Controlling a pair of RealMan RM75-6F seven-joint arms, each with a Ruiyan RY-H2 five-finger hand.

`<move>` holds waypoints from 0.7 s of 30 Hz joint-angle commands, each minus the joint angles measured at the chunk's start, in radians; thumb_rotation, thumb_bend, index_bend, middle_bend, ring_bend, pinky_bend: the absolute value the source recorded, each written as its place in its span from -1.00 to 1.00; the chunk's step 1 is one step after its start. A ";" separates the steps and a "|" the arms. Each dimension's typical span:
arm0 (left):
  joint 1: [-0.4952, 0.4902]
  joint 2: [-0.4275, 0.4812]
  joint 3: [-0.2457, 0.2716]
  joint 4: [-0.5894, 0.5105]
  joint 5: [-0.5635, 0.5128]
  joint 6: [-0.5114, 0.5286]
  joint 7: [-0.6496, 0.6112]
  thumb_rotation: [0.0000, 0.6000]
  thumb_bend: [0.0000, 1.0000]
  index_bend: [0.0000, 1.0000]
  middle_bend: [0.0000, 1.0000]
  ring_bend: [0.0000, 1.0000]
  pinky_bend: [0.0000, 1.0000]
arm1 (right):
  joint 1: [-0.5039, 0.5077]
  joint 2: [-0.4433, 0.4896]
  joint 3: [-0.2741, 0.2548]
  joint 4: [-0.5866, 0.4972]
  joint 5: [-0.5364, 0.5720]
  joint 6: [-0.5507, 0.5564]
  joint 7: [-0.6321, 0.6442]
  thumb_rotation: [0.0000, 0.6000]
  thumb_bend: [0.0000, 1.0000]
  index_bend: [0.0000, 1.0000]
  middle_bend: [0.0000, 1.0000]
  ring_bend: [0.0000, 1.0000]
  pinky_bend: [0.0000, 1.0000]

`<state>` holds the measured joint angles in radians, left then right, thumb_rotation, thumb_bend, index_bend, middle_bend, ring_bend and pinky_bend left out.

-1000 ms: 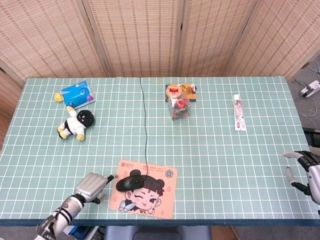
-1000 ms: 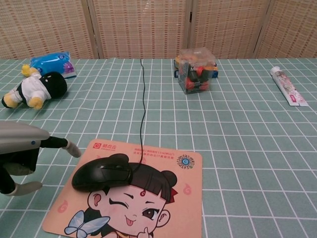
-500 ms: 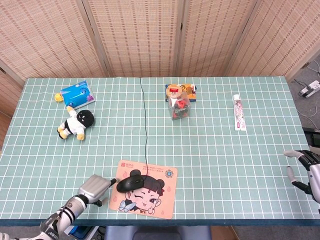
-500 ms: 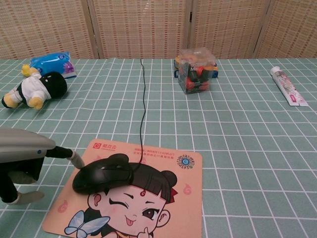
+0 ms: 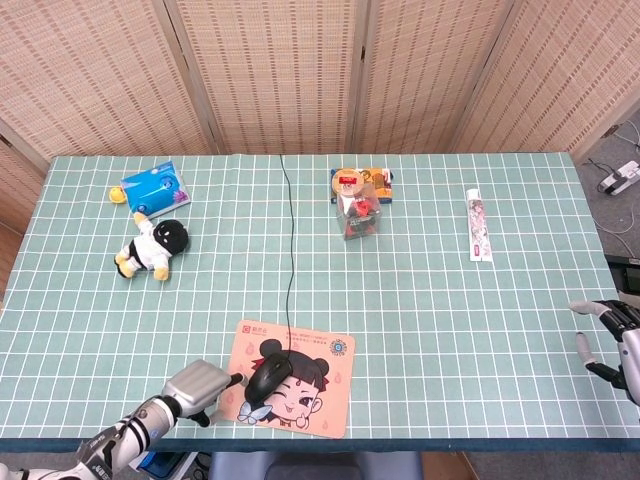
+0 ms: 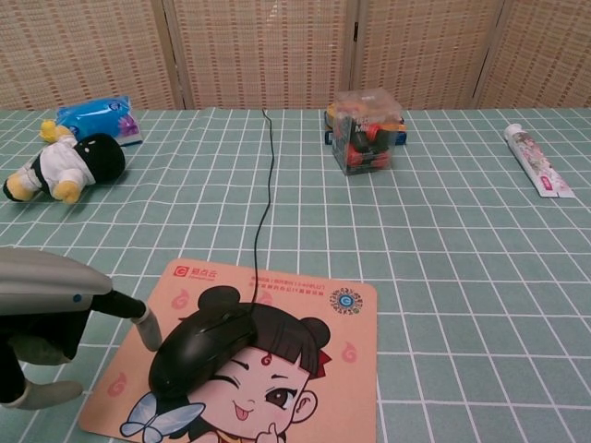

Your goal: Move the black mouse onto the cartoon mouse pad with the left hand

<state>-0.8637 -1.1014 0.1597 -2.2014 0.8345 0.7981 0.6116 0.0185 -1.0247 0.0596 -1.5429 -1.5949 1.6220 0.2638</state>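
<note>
The black mouse point(image 5: 268, 380) point(image 6: 203, 349) lies on the cartoon mouse pad point(image 5: 318, 403) point(image 6: 355, 318), over the drawn girl's hair at the pad's left half, turned slantwise. Its black cable point(image 5: 288, 240) point(image 6: 266, 185) runs straight to the table's far edge. My left hand point(image 5: 200, 388) point(image 6: 46, 309) hovers low just left of the pad, holding nothing. One outstretched finger point(image 6: 143, 318) touches the mouse's left flank. My right hand point(image 5: 612, 335) hovers at the table's right edge with fingers spread, far from the pad and absent from the chest view.
A plush doll point(image 5: 152, 248) point(image 6: 63, 166) and a blue packet point(image 5: 153, 187) point(image 6: 92, 117) lie far left. A clear box of toys point(image 5: 358, 205) point(image 6: 367, 131) stands at centre back, and a toothpaste tube point(image 5: 478, 224) point(image 6: 537, 161) lies far right.
My left hand slid toward the near edge and rightward, its finger pushing the mouse. The mouse turned from lying crosswise to slanting and shifted slightly nearer and rightward on the pad.
</note>
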 commanded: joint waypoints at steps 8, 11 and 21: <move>-0.033 0.001 0.005 -0.005 0.015 -0.035 -0.042 1.00 -0.14 -0.46 1.00 1.00 1.00 | -0.002 0.001 0.000 0.001 -0.001 0.004 0.004 1.00 -0.18 -0.31 -0.19 -0.38 -0.24; -0.041 -0.005 0.008 -0.005 0.014 -0.038 -0.051 1.00 -0.15 -0.47 1.00 1.00 1.00 | -0.003 0.002 0.001 0.002 0.000 0.005 0.006 1.00 -0.18 -0.31 -0.19 -0.38 -0.24; -0.061 -0.025 0.008 -0.018 0.021 -0.034 -0.076 1.00 -0.15 -0.50 1.00 1.00 1.00 | -0.003 0.003 0.000 0.002 -0.004 0.007 0.009 1.00 -0.18 -0.31 -0.20 -0.38 -0.24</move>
<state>-0.9235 -1.1255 0.1684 -2.2181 0.8550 0.7630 0.5366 0.0150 -1.0218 0.0598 -1.5408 -1.5986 1.6293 0.2731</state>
